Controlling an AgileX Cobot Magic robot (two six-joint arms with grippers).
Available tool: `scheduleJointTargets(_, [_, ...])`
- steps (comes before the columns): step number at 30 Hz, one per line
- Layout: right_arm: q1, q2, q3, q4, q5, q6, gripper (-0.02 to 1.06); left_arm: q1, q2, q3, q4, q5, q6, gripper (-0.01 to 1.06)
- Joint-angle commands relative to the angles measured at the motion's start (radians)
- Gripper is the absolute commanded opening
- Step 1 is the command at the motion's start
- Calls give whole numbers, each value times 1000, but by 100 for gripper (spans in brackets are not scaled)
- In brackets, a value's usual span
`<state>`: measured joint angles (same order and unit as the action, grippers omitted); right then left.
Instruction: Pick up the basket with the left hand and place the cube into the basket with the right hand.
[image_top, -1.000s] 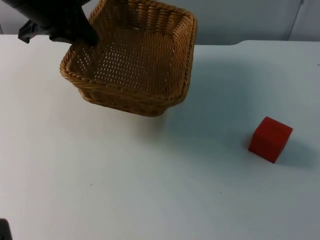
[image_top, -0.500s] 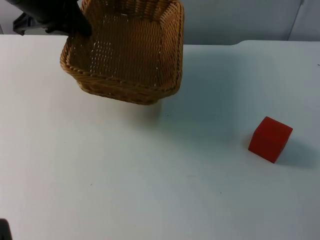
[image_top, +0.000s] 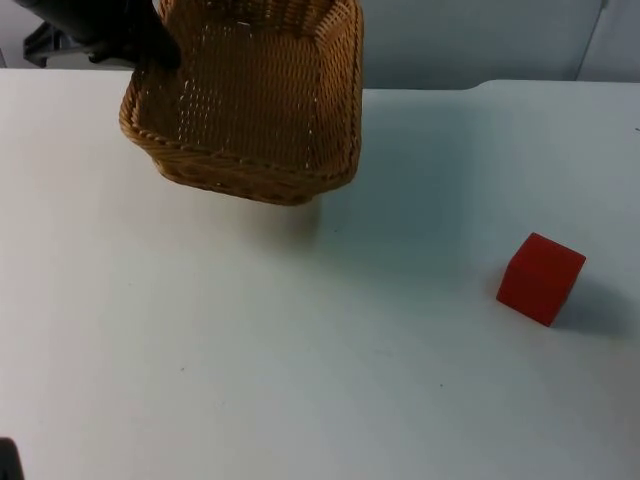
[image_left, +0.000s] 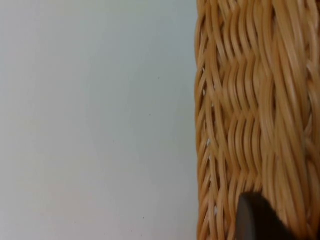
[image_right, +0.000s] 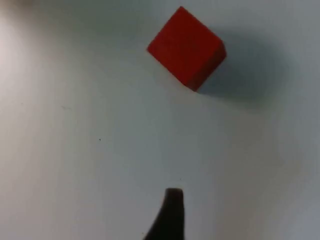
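**Basket held off the bench by left hand; cube alone at right**

Top view: The left hand (image_top: 150, 50) is at the far left, clamped on the rim of the wicker basket (image_top: 250, 110) at the basket's far-left corner. The basket is tilted, its opening turned toward the camera, and its near edge hangs above the white bench (image_top: 300, 380) with a soft shadow under it and to its right. The woven floor and inner walls of the basket are visible; nothing lies inside. The red cube (image_top: 541, 278) sits on the bench at the right, well apart from the basket, one corner turned toward the near side, shadow falling to its right. The grey partition wall (image_top: 470, 40) closes the far side of the bench.

Left wrist view: The basket's woven wall (image_left: 255, 115) runs close alongside the camera, with bare bench (image_left: 95, 115) beside it. One black fingertip (image_left: 255, 220) lies against the weave, in contact with it.

Right wrist view: The right hand looks down on the bench (image_right: 90, 150) with the cube (image_right: 186, 47) ahead of it, apart from it and not touched. One black fingertip (image_right: 170, 215) is visible above the bench surface; I cannot tell whether this hand's fingers are apart or together.
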<state>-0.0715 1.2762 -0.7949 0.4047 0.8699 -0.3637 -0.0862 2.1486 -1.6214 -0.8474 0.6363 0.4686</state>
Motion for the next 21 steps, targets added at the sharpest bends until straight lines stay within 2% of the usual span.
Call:
scheduleJointTargets(1, [91, 139, -75, -54, -15, -36, 88, -4, -11, -5, -33, -14, -4, 0])
scheduleJointTargets(2, [91, 139, -75, -54, -15, -36, 88, -4, -11, -5, -33, -14, -4, 0])
scheduleJointTargets(4, [151, 214, -124, -110, -20, -7, 102, -4, -11, -5, -33, -14, -4, 0])
scheduleJointTargets(5, [180, 249, -147, -124, -28, 10, 105, -4, -11, -5, -33, -14, -4, 0])
scheduleJointTargets(10, [254, 361, -261, -151, -45, 53, 105, -4, -11, -5, -33, -14, -4, 0])
scheduleJointTargets(12, [266, 406, -320, -178, -63, 107, 105, -4, -11, -5, -33, -14, -4, 0])
scheduleJointTargets(15, [272, 450, -367, -206, -78, 122, 105, -4, -11, -5, -33, -14, -4, 0])
scheduleJointTargets(18, [282, 506, -411, -250, -68, 71, 105, -4, -11, -5, -33, -14, -4, 0])
scheduleJointTargets(21, [298, 559, -430, -276, -55, -38, 105, -4, -11, -5, -33, -17, -4, 0])
